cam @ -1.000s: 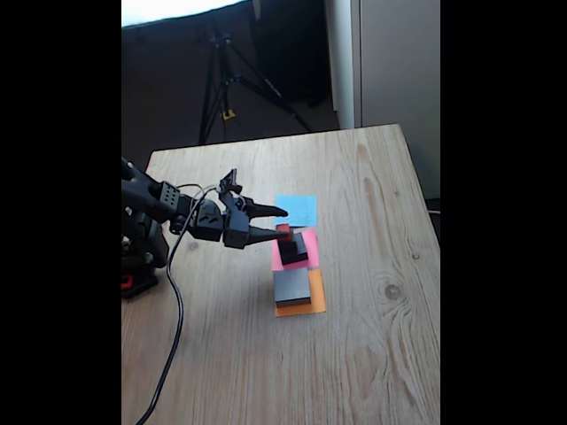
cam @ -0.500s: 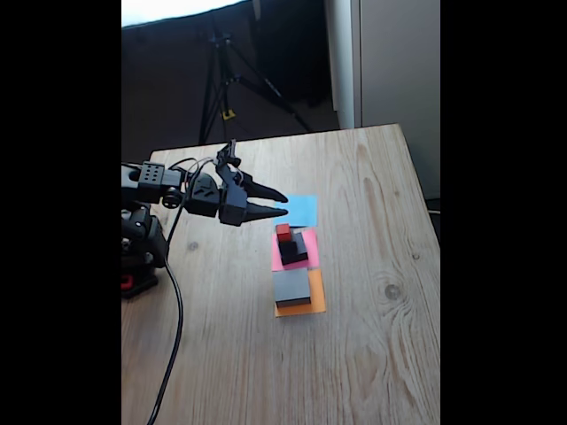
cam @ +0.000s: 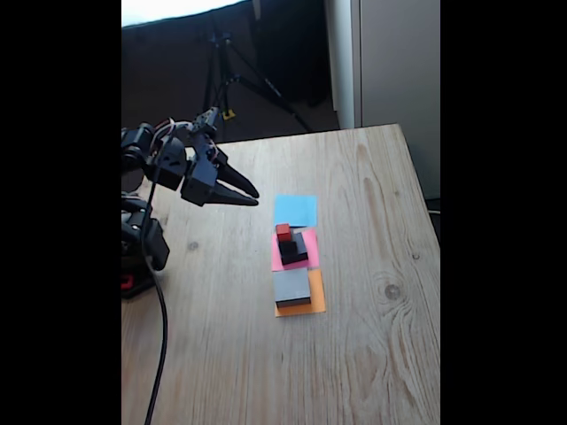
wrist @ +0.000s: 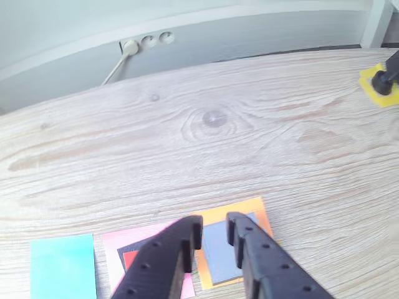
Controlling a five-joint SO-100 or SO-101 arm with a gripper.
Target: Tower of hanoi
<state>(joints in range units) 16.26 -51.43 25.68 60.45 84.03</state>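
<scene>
pincer (cam: 255, 197) hangs empty above the bench (cam: 372, 354) near its left edge in the fixed view, fingers a narrow gap apart, well clear of the blocks. toward the middle of the bench, the tiny red cube (cam: 283, 232) sits on the small black cube (cam: 291, 249), which rests on the medium black block (cam: 300, 243) over the pink paper (cam: 310, 260). just nearer the front edge, the large flat grey block (cam: 291, 287) lies on the orange paper (cam: 315, 305), and the blue paper (cam: 295, 210) lies bare behind the pink one.
</scene>
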